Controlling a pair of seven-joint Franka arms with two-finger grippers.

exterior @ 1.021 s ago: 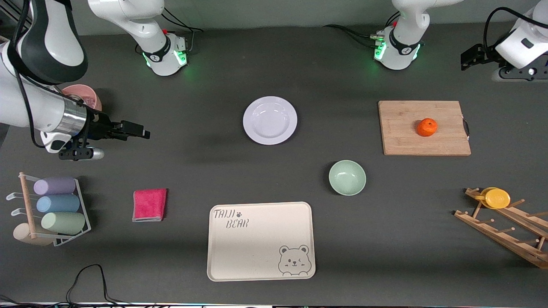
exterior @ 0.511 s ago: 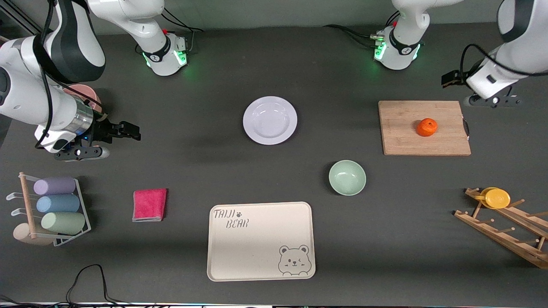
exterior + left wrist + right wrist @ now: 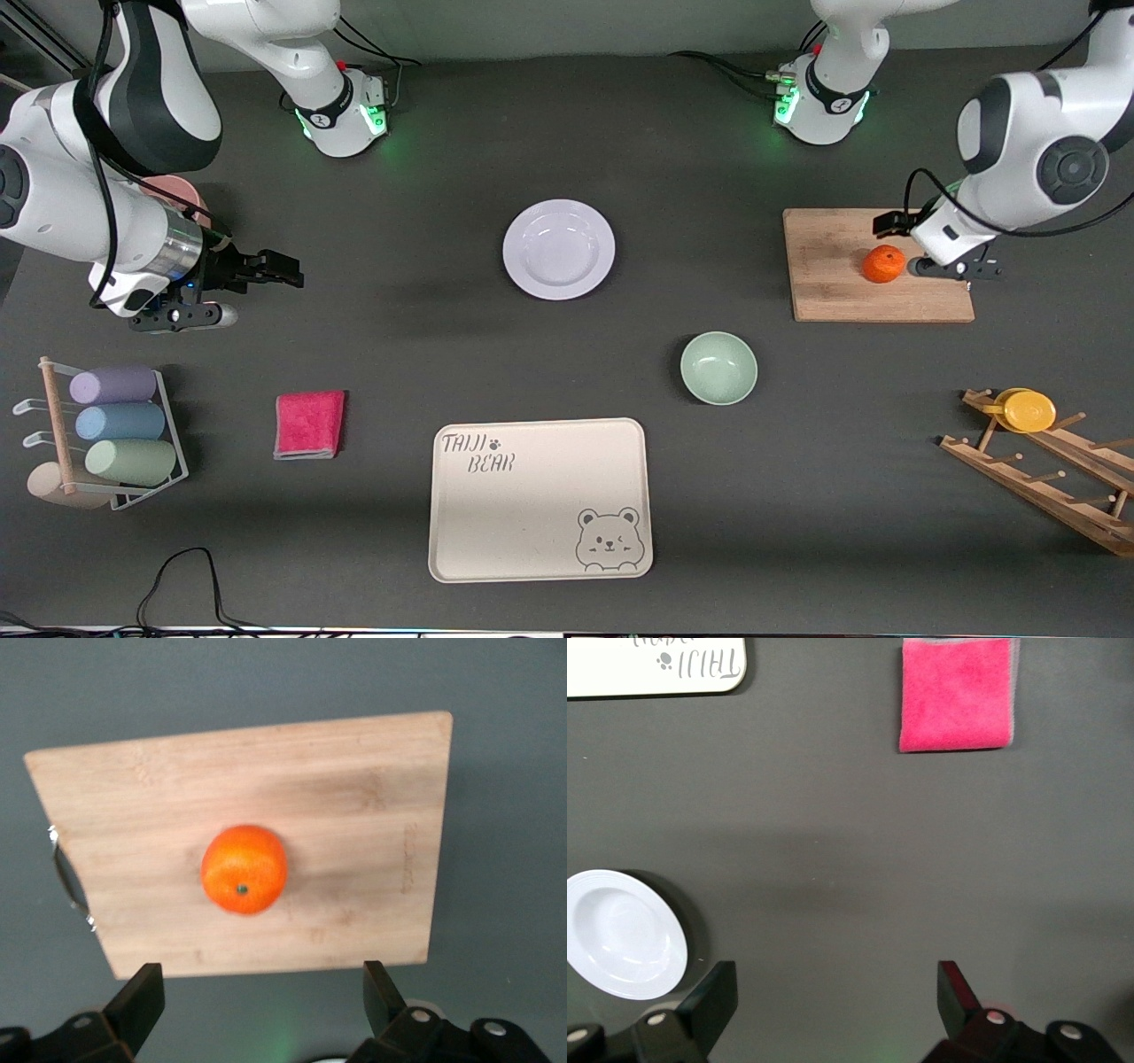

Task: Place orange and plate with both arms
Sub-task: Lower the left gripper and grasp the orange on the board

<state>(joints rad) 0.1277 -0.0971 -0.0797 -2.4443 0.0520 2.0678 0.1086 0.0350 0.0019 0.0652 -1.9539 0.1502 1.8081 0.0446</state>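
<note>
- While the orange sits on the wooden cutting board toward the left arm's end of the table, the left gripper hangs over that board with its fingers spread wide, nothing between them.
- From the left wrist view the orange lies near the middle of the board, dimple up, untouched by either finger.
- Over at the right arm's end, the right gripper hovers above bare table, jaws apart and empty; its wrist view shows both fingers wide, with dark tabletop between them.
- The plate rests on the table about midway between the two arms, farther from the front camera than the green bowl and the cream bear tray.
- A pink cloth lies flat beside the tray, toward the right arm's end, near a rack of pastel cups.
- A wooden drying rack at the left arm's end carries a yellow dish.
</note>
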